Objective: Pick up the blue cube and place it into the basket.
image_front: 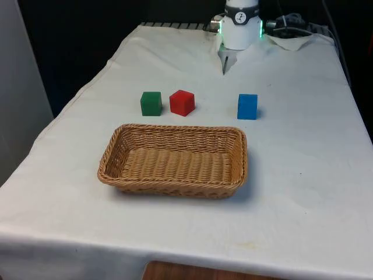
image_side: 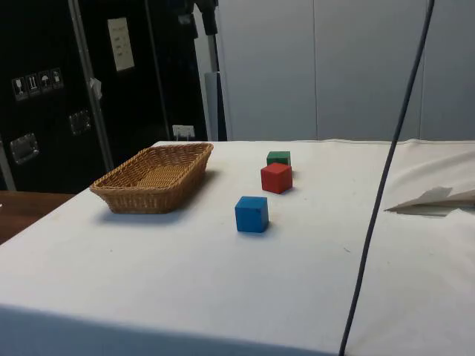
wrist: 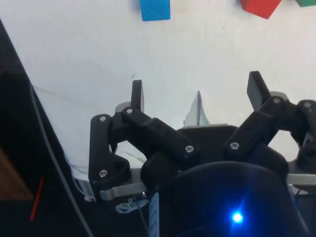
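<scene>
The hand (wrist: 195,91) hangs above the far end of the worktop (image_front: 303,151), and its two fingers (wrist: 137,95) are spread wide with nothing between them. The blue cube (image_front: 247,107) sits on the white cloth in front of the hand, toward the basket, and a little to the front view's right. It is well apart from the hand. My guess is the hand must go forward and down to get over the cube before it can grab it.

The cube has flat sides and sharp corners, so no side is longer than the others. It looks hard and smooth, like painted wood. A red cube (image_front: 182,102) and a green cube (image_front: 151,103) sit side by side, off to the front view's left of the blue one.

The basket (image_front: 122,137) is woven from tan strands, long and low with rounded corners. It sits near the cubes, on the side away from the hand, and has nothing in it.
</scene>
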